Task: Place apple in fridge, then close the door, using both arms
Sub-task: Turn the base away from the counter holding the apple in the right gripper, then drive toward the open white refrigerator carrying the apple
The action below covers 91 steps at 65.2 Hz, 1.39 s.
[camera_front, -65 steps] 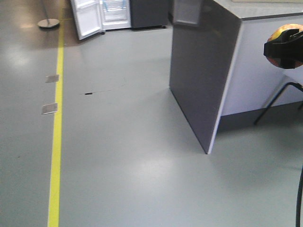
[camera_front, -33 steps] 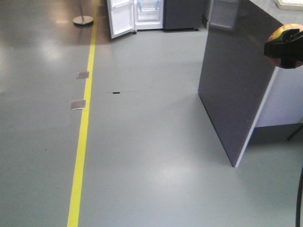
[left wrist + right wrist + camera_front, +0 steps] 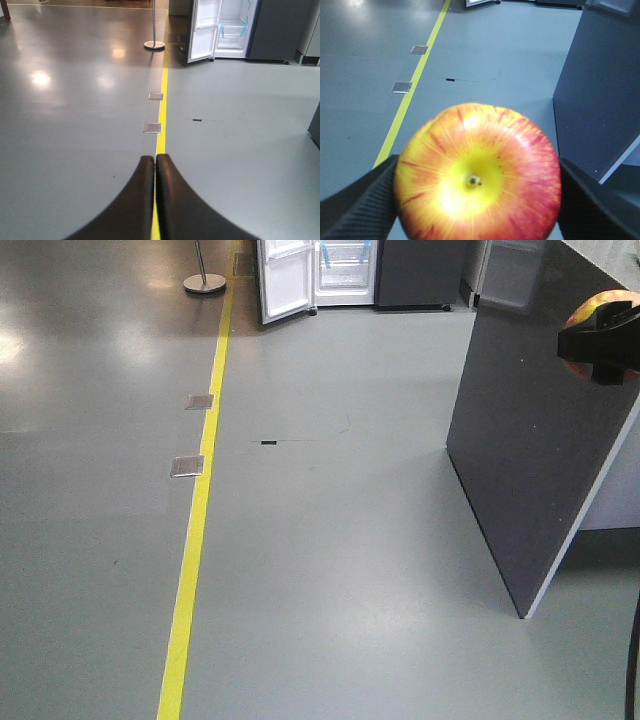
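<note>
My right fingers (image 3: 360, 210) clamp the apple (image 3: 477, 175); my left fingers (image 3: 142, 200) are pressed together, empty. The fridge (image 3: 345, 280) stands well apart from the apple, ahead and leftward, its door (image 3: 285, 280) open.

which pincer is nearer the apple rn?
Right. The right pincer grips the apple on both sides; the left pincer is shut and empty over the floor.

Red-yellow apple (image 3: 477, 175) gripped, stem twd cam; fridge (image 3: 235, 25) far off, door (image 3: 202, 30) apparently open.
</note>
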Motion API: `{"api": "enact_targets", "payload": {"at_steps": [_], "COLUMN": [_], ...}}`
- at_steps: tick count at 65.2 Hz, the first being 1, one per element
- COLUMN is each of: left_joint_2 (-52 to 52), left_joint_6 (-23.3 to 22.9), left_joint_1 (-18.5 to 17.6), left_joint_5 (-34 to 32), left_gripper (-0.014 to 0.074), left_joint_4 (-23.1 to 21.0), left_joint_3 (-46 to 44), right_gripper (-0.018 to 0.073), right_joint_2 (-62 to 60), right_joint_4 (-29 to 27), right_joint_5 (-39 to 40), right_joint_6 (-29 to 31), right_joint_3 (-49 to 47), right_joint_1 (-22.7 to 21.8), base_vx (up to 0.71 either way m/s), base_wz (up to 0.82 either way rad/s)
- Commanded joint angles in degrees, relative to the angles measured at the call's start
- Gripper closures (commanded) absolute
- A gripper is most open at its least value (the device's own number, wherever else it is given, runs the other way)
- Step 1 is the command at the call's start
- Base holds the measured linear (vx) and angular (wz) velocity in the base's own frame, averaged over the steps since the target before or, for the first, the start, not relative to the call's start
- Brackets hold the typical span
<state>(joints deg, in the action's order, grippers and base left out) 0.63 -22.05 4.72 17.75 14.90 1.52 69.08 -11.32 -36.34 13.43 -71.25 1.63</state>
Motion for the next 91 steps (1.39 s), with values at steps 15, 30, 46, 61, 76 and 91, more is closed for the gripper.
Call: {"api": "enact_targets", "payload": {"at_steps": [15, 30, 46, 61, 76, 91], "left_joint_2": [0.93, 0.93, 0.93, 0.93, 0.93, 0.93], "left_joint_6": [-0.26, -0.26, -0.26, -0.26, -0.26, -0.26], "left_joint_1": [-0.32, -0.32, -0.32, -0.32, -0.32, -0.32], "left_joint_5": [-3.62, -3.62, -3.62, -3.62, -3.62, -3.62], "left_gripper": [0.0604, 0.0604, 0.0604, 0.0604, 0.0604, 0.0604], "left_joint_4": [0.16, 0.16, 0.16, 0.16, 0.16, 0.16], "left_joint_3": [0.88, 0.88, 0.88, 0.88, 0.88, 0.88], "right_gripper": [0.0391, 0.0391, 0.0391, 0.0391, 0.0391, 0.0391], "right_joint_2": [-1.53, -1.53, -1.53, -1.53, -1.53, -1.53], "right_joint_4": [-0.10, -0.10, -0.10, -0.10, -0.10, -0.10], "right_joint_5": [4.21, 4.16, 4.05, 3.92, 3.92, 3.92], "right_joint_6": [0.03, 0.03, 0.03, 0.03, 0.03, 0.03], "right_joint_3": [-1.90, -1.90, -1.90, -1.90, -1.90, -1.90], "right_joint_1": [-0.36, -0.36, -0.36, -0.36, -0.36, -0.36], "base_vx": [0.13, 0.14, 0.14, 0.15, 0.17, 0.18], "base_wz": [0.01, 0.03, 0.03, 0.02, 0.03, 0.01]}}
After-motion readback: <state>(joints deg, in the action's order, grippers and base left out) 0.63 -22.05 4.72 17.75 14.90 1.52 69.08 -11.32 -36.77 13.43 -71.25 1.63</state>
